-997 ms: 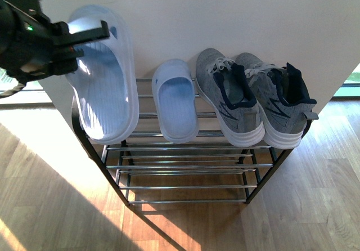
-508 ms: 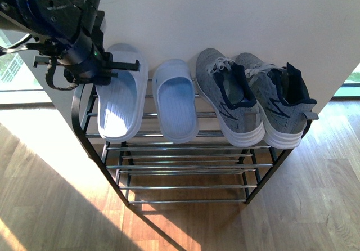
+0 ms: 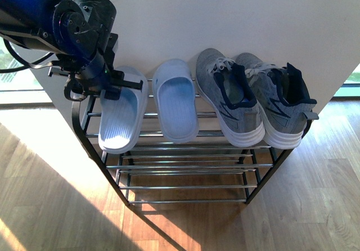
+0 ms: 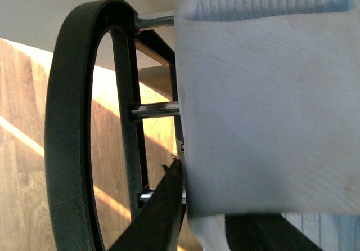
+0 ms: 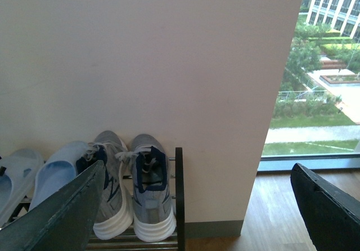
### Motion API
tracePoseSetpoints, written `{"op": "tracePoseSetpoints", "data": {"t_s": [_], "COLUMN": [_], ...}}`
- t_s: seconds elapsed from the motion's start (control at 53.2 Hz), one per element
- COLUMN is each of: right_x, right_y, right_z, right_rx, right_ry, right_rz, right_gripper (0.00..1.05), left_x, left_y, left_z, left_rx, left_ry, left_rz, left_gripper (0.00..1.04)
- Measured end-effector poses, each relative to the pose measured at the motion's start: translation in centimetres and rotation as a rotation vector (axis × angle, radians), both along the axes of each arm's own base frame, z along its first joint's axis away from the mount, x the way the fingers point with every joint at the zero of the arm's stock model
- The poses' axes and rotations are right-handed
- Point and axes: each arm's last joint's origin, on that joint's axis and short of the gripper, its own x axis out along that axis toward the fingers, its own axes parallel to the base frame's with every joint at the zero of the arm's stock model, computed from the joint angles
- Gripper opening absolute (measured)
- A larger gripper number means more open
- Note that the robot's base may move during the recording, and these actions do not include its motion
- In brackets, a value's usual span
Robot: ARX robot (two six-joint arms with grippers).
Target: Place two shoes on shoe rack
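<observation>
While the left gripper [image 3: 121, 86] opens to let go of the strap end of one pale blue slide [image 3: 118, 119] in the front view, that slide lies flat on the top bars of the shoe rack [image 3: 185, 166], its heel end stretching away from the jaws toward the camera. The black fingers [image 3: 132, 83] reach across the strap, parting around its edge. Just beside the gripper, on its inner side, rests the second slide [image 3: 175, 100], also on the top tier and close to the first one without clearly touching it. Farther out on that same side sit the two grey sneakers [image 3: 253, 99], side by side, toes toward the pale wall [image 3: 236, 14]. Below the rack lies a wooden floor [image 3: 50, 206] streaked with sunlight.

From the left wrist view, the slide's [image 4: 264, 104] pale strap fills most of the frame right against the camera, with one dark finger [image 4: 163, 211] along its edge. Beside it stands the rack's rounded black side frame [image 4: 67, 133], chrome bars [image 4: 154, 110] running from it under the slide.

From the right wrist view, the right gripper [image 5: 197, 211] hangs well above and away from the rack, its two dark fingers [image 5: 62, 211] spread wide with nothing between them. Down beyond them the sneakers [image 5: 132, 178] and both slides [image 5: 39, 172] line the top tier against the wall, and a window [image 5: 315, 76] shows greenery outside.
</observation>
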Motion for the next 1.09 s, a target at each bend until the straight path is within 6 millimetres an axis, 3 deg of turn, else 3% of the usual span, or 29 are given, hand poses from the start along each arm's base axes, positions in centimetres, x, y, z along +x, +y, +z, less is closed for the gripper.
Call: {"op": "tracePoseSetpoints", "data": {"t_s": [0.301, 0.376, 0.47, 0.508, 0.677, 0.828, 0.96, 1.035, 1.091], "right_x": [0.0, 0.0, 0.0, 0.0, 0.0, 0.0, 0.0, 0.0, 0.0], "right_y": [0.0, 0.0, 0.0, 0.0, 0.0, 0.0, 0.0, 0.0, 0.0], "right_z": [0.0, 0.0, 0.0, 0.0, 0.0, 0.0, 0.0, 0.0, 0.0], "right_rx": [0.000, 0.000, 0.000, 0.000, 0.000, 0.000, 0.000, 0.000, 0.000], "right_ry": [0.000, 0.000, 0.000, 0.000, 0.000, 0.000, 0.000, 0.000, 0.000], "right_rz": [0.000, 0.000, 0.000, 0.000, 0.000, 0.000, 0.000, 0.000, 0.000], "right_gripper": [0.96, 0.96, 0.96, 0.96, 0.96, 0.96, 0.96, 0.96, 0.96], "left_x": [-1.1, -1.6, -2.9, -3.3, -6.3, -12.9, -20.0, -23.0, -23.9], "left_y": [-1.1, -1.4, -1.4, -1.3, -0.4, 1.4, 3.7, 4.7, 5.0], "left_z": [2.2, 3.8, 7.1, 8.0, 11.9, 17.2, 21.4, 23.3, 24.1], "left_rx": [0.009, 0.007, 0.022, 0.023, 0.038, 0.020, -0.050, -0.107, -0.136], "left_ry": [-0.086, -0.125, -0.213, -0.241, -0.364, -0.495, -0.619, -0.697, -0.736], "left_rz": [-0.053, -0.062, -0.043, -0.028, 0.054, 0.168, 0.294, 0.366, 0.385], "left_gripper": [0.63, 0.74, 0.93, 0.97, 0.95, 0.95, 0.95, 0.95, 0.95]}}
